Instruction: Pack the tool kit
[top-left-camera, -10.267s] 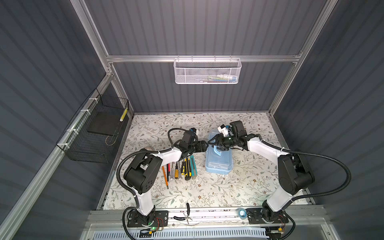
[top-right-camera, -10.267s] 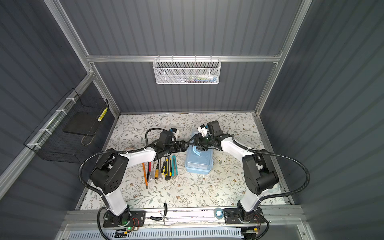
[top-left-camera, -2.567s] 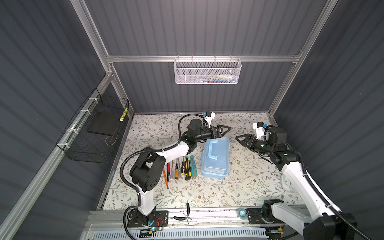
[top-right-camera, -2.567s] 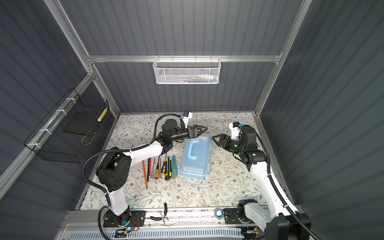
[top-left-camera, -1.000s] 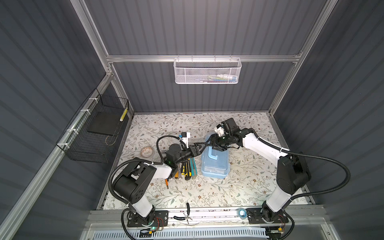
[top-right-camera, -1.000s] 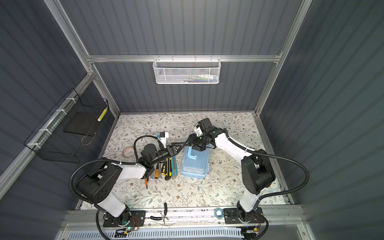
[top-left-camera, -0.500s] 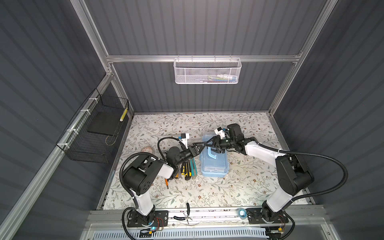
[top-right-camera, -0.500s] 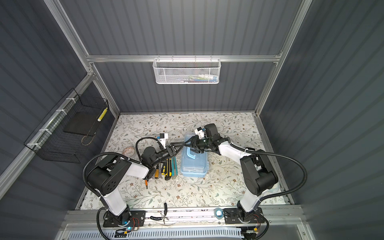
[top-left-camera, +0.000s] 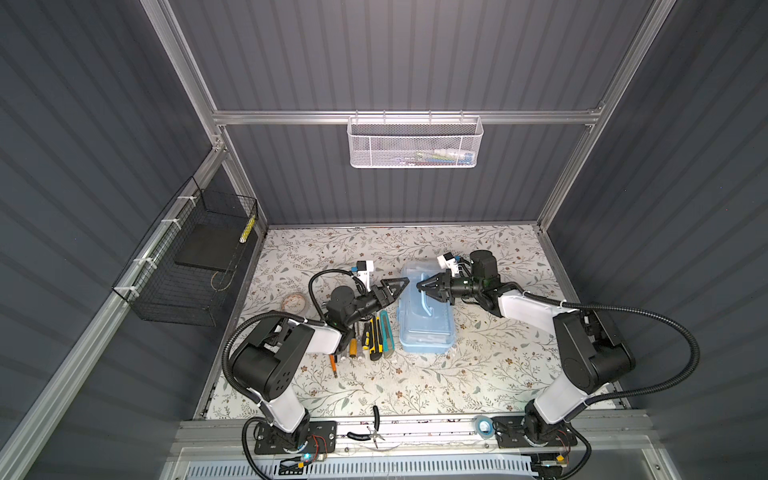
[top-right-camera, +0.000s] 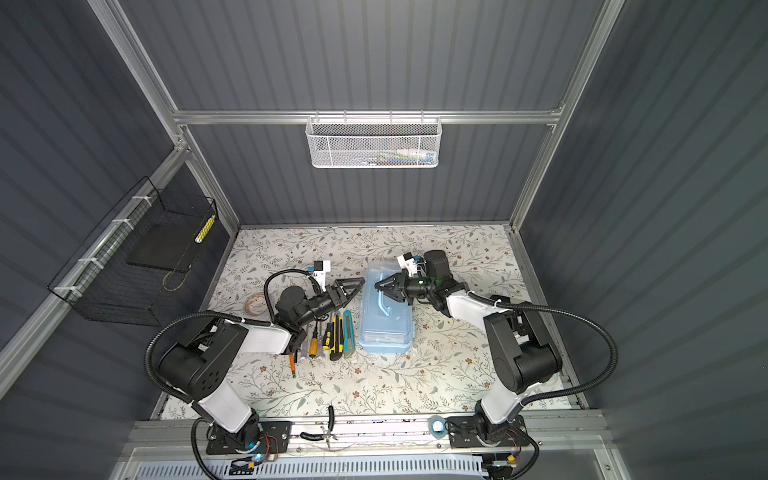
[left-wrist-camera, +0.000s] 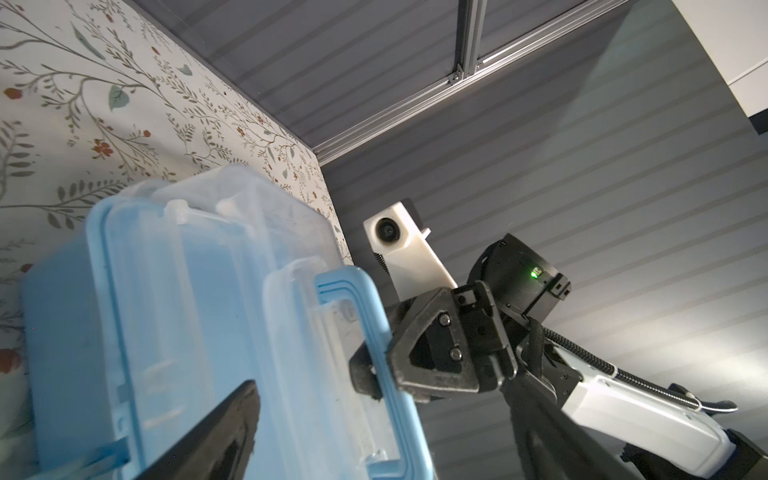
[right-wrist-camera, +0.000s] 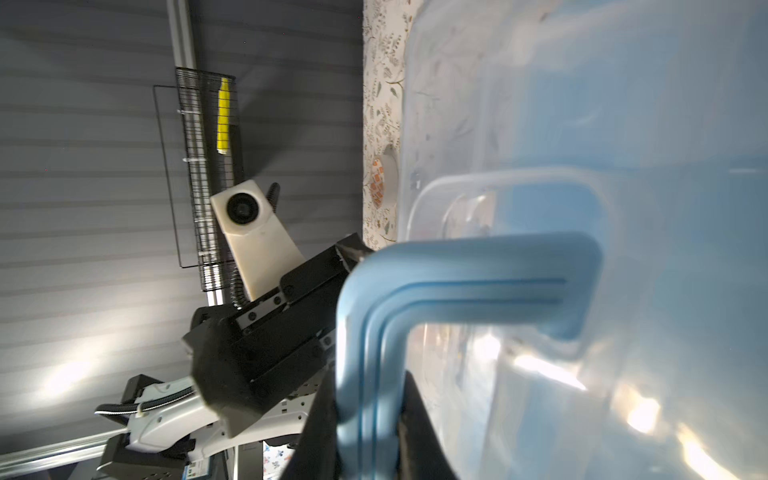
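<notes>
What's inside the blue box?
Through the clear lid of the light-blue plastic box no tools show; the screwdrivers and utility knives lie beside it. The blue handle and right gripper's fingers hide some.

Right pincer (top-left-camera: 420, 286) clamped; left pincer (top-left-camera: 400, 289) spread wide, opposite.

You have a white mesh basket (top-left-camera: 415, 143) hanging on the back rail at twelve o'clock and a black wire basket (top-left-camera: 187, 266) on the side wall at nine o'clock, with a dark slab (top-left-camera: 205, 247) inside and a yellow strip (top-left-camera: 247, 230) at its corner. On your floral table cover (top-left-camera: 415, 382) a tape roll (top-left-camera: 294, 302) lies toward nine o'clock. Black-handled pliers (top-left-camera: 376, 432) and a small roll (top-left-camera: 483, 425) rest on the front rail at six.
</notes>
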